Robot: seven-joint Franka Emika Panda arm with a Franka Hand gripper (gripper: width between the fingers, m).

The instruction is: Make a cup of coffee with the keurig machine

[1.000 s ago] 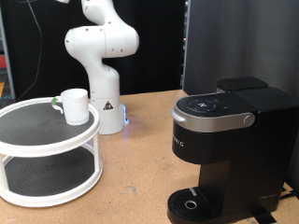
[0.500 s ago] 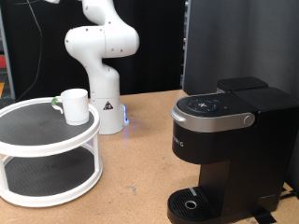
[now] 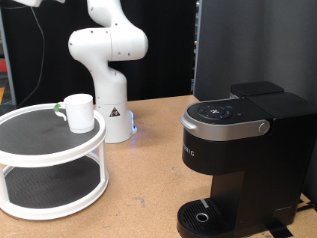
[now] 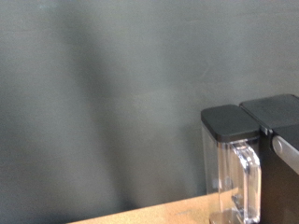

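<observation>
The cup, a white mug with its handle turned towards the exterior view's left, stands upright on the top tier of a white round two-tier stand. The keurig machine is black with a silver-grey lid handle and stands at the exterior view's right with its lid down; its round drip tray is bare. In the wrist view the machine's clear water tank, black top and part of its silver-grey handle show against a dark backdrop, with the table edge below. Only the edge of the gripper's white hand is in view, at the exterior view's top left; the arm's white base and lower links show.
A dark panel rises behind the machine. The arm's base stands on the wooden table, close behind the stand.
</observation>
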